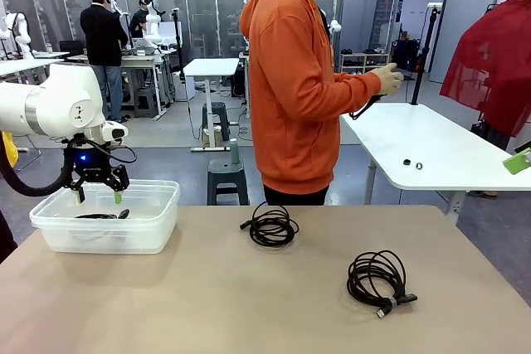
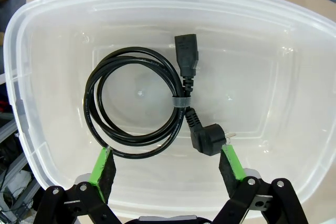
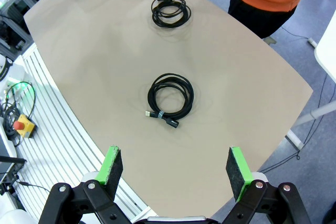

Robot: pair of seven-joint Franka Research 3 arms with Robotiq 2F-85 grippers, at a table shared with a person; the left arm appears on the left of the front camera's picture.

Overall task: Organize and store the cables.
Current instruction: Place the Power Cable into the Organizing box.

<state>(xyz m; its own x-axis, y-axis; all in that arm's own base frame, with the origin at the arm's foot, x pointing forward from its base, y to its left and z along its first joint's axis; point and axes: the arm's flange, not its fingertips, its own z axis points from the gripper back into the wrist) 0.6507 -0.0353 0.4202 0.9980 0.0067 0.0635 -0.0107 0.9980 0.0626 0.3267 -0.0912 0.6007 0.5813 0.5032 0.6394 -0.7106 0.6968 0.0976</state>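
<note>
Two coiled black cables lie on the tan table: one near the far middle (image 1: 271, 226) (image 3: 169, 9), another at the right front (image 1: 378, 278) (image 3: 170, 96) with its plug ends toward the front edge. A third coiled cable (image 2: 147, 103), bound by a grey tie with two plugs, rests on the floor of the clear plastic bin (image 1: 158, 213) (image 2: 310, 66). My left gripper (image 1: 98, 197) (image 2: 167, 165) hangs open just above that bin, nothing between its fingers. High over the table, my right gripper (image 3: 175, 167) stands open and holds nothing.
A person in an orange hoodie (image 1: 299, 80) stands at the far edge, turned toward a white side table (image 1: 431, 143), hands holding a dark cord there. The bin sits at the table's left edge. Bare tabletop lies between the two loose coils.
</note>
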